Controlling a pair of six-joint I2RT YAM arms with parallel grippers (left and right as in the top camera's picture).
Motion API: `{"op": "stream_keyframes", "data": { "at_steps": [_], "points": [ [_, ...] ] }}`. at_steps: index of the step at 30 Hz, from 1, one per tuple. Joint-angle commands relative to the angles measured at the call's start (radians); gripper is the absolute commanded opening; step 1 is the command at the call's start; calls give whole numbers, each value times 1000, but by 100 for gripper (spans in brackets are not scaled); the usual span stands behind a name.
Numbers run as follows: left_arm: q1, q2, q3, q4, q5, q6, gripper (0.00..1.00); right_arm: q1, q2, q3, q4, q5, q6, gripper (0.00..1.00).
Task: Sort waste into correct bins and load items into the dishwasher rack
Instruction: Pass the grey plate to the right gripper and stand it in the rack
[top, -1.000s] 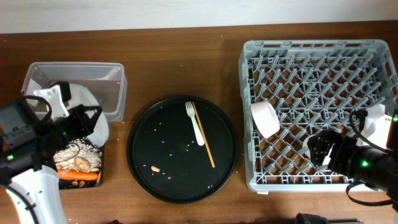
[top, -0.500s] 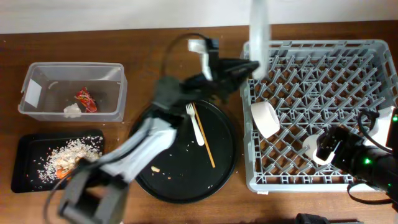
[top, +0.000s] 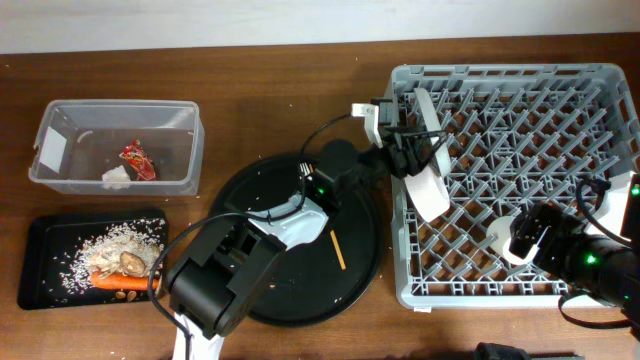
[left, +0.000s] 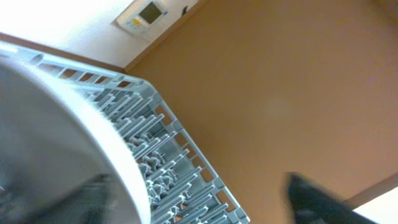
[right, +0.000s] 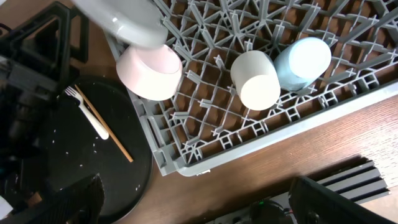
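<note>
Plate (top: 424, 108) lowered into rack (top: 530, 110), left jaws opening at its rim, right jaws wide apart, empty

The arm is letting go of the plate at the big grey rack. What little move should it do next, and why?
Probably back the left gripper away a little, leaving the plate between the pegs. The left gripper is letting go of it on edge at the left side of the rack, next to the white bowl, and I cannot tell whether it rests on the grid yet.
</note>
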Motion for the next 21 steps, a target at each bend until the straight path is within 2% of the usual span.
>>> {"op": "stream_keyframes", "data": {
  "at_steps": [1, 5, 7, 11, 12, 14, 16, 17, 19, 21],
  "points": [
    [34, 13, 40, -86, 76, 16, 99, 4, -5, 8, -6, 11, 9, 98],
    [116, 13, 95, -240, 209, 16, 99, 4, -5, 8, -6, 11, 9, 98],
    [170, 13, 96, -245, 272, 16, 100, 4, -5, 8, -6, 11, 9, 99],
    [261, 0, 97, -362, 365, 16, 100, 4, -5, 8, -6, 11, 8, 98],
    [293, -26, 97, -445, 401, 24, 100, 4, -5, 8, -6, 11, 6, 98],
    [341, -125, 97, -694, 386, 148, 99, 5, -6, 8, -6, 3, -53, 98],
    [389, -353, 98, -1179, 84, 353, 99, 5, -6, 8, -6, -80, -129, 98],
    [397, -512, 98, -1431, -180, 459, 100, 5, -6, 8, -6, -227, -217, 98],
    [397, -687, 98, -1662, -422, 529, 100, 5, -6, -4, -6, -312, -262, 99],
    [397, -843, 98, -1888, -564, 548, 100, 6, -6, -37, -6, -318, -264, 98]
  ]
}}
